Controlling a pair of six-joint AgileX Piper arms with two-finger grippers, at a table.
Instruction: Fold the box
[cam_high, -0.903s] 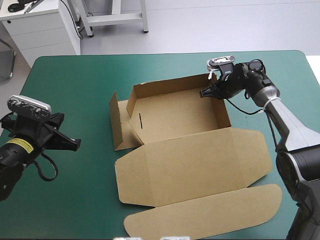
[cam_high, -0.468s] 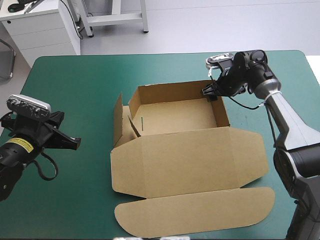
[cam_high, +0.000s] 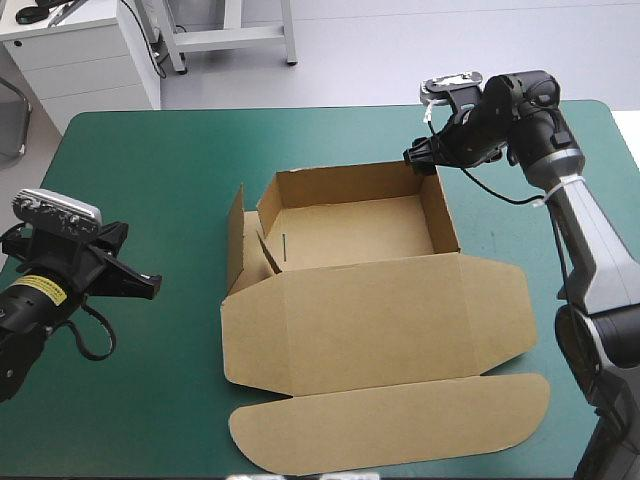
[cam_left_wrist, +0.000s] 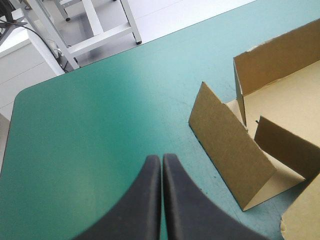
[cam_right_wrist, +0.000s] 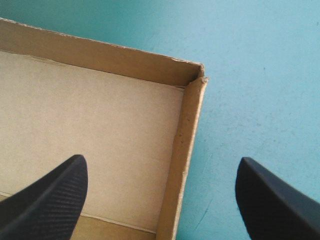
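One tabletop (cam_high: 150, 150) with a teal-green cover carries one brown box (cam_high: 350, 235), and nothing pins that box down. That looks to me like the main risk. The box sits as an open tray with its one lid (cam_high: 380, 320) lying flat and one rounded tuck flap (cam_high: 400, 425) beyond that.

The right fingers (cam_right_wrist: 47, 200) are spread wide and grasp nothing. The tray's far right corner (cam_right_wrist: 196, 80) lies ahead of them, and the right wall (cam_right_wrist: 182, 165) runs between them. If they press or pinch off-centre, the thin wall could buckle. A sideways nudge could also slide the light box, since no other grip steadies it.

The left fingers (cam_left_wrist: 155, 172) are clenched together on nothing. The box is ahead of them and off to one side, well apart, so they give no support. One side panel (cam_left_wrist: 225, 145) on that side stands loose outside the tray and could flop outward or be knocked flat.

Counted: one tabletop, one box, one lid, one tuck flap, one loose side panel, two pairs of black fingers.
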